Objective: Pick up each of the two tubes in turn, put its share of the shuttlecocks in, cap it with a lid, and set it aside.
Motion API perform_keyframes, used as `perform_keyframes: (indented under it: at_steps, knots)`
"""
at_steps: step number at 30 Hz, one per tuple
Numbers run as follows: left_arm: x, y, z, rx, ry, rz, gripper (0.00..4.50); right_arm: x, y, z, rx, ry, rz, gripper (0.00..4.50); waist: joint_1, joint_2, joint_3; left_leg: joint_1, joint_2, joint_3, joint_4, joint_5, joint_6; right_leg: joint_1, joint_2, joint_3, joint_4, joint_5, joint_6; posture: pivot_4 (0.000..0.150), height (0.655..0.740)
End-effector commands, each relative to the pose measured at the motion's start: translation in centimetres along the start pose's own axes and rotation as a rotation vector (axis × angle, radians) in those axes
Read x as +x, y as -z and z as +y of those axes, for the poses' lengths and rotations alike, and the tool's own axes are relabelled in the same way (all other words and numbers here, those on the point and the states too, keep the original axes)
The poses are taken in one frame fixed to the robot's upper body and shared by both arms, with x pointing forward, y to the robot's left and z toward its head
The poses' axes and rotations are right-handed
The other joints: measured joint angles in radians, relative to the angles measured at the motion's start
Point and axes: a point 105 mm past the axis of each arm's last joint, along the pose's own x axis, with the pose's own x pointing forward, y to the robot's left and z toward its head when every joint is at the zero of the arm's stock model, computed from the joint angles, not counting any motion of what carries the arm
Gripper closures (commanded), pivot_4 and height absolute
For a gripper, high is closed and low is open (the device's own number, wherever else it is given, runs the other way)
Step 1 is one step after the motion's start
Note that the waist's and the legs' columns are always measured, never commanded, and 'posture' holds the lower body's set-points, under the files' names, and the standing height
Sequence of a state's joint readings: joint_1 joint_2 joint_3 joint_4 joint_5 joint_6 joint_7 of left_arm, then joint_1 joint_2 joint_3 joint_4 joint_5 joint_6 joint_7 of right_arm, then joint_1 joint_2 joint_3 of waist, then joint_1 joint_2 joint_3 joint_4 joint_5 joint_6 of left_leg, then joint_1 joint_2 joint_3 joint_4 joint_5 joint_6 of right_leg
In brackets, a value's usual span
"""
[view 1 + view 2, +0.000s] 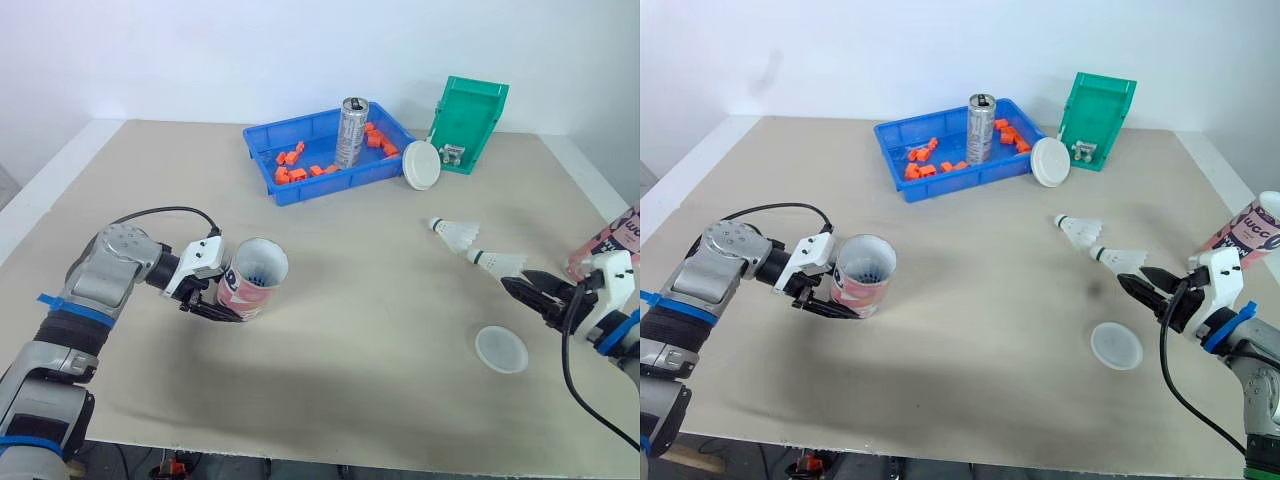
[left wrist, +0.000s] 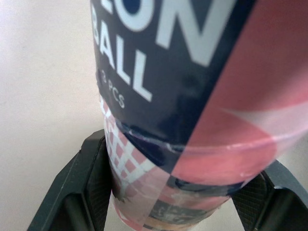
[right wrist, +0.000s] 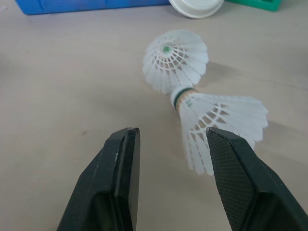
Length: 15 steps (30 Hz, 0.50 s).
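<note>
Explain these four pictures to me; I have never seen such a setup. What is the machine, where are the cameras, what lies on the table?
This is a humanoid robot with two arms, each ending in a two-fingered pincer. Two pictures come from its head, looking down on the table; two from its wrists. The left pincer grips an open tube. The right pincer is open beside two shuttlecocks, holding nothing. A lid lies near it; a second tube is at the far right. Farther back: a blue tray with a can, another lid, a green bin.
</note>
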<state>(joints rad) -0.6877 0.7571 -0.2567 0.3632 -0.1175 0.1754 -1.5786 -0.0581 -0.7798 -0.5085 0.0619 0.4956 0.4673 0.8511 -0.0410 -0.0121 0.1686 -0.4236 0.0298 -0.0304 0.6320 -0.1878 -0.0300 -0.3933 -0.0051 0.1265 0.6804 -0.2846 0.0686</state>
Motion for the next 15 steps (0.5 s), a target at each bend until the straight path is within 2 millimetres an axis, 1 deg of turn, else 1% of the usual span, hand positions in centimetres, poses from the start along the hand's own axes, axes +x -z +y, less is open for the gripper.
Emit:
perform_keyframes:
  at_steps: [1,7,9,11,12,13,14,15]
  knots:
    - [1.8,1.5,-1.5,-0.043,0.096,0.043,1.68,0.7,-0.5,-0.4,-0.034,0.003,-0.003,2.07,-0.004,0.0,0.0,0.0,0.0,0.0,0.0,0.0,0.0,0.001,0.0,0.0,0.0,0.0,0.0,0.15,0.74]
    - [1.8,1.2,-1.3,-0.039,0.094,0.037,1.68,2.6,0.1,-0.6,-0.029,-0.013,0.017,2.07,-0.005,0.0,0.0,0.001,-0.001,0.0,0.001,0.0,0.0,0.002,-0.001,0.0,0.0,0.0,0.001,0.15,0.74]
    - [1.7,1.2,-1.3,-0.038,0.092,0.036,1.68,3.4,0.3,-0.8,-0.028,-0.015,0.022,2.07,-0.005,0.0,0.0,0.001,-0.001,0.0,0.001,0.0,0.0,0.002,-0.001,0.0,0.0,0.0,0.001,0.15,0.74]
    - [1.7,1.1,-1.3,-0.037,0.09,0.035,1.68,3.8,0.4,-1.0,-0.032,-0.01,0.027,2.07,-0.005,0.0,0.0,0.001,-0.001,0.0,0.001,0.0,0.0,0.002,-0.001,0.0,0.0,0.0,0.001,0.15,0.74]
    - [1.7,1.1,-1.3,-0.037,0.089,0.035,1.68,3.8,0.4,-1.1,-0.032,-0.011,0.026,2.6,-0.004,0.0,0.0,0.001,-0.001,0.0,0.001,0.0,0.0,0.002,-0.001,0.0,0.0,0.0,0.001,0.15,0.74]
    - [1.6,1.1,-1.3,-0.038,0.088,0.034,1.68,3.8,0.3,-1.1,-0.032,-0.012,0.024,2.93,-0.003,0.0,0.0,0.001,-0.001,-0.001,0.001,0.0,0.001,0.002,-0.001,0.0,0.0,0.0,0.001,0.15,0.74]
    - [1.6,1.1,-1.3,-0.038,0.086,0.033,1.68,3.6,0.2,-1.2,-0.035,-0.012,0.02,3.45,-0.003,0.0,0.0,0.001,-0.001,-0.001,0.001,-0.001,0.001,0.003,-0.001,0.0,0.0,0.0,0.0,0.15,0.74]
    - [1.5,1.1,-1.4,-0.038,0.085,0.032,1.68,3.4,0.1,-1.3,-0.037,-0.01,0.016,3.79,-0.004,0.0,0.0,0.001,-0.001,-0.001,0.001,-0.001,0.001,0.003,-0.001,0.0,0.0,0.0,0.0,0.15,0.74]
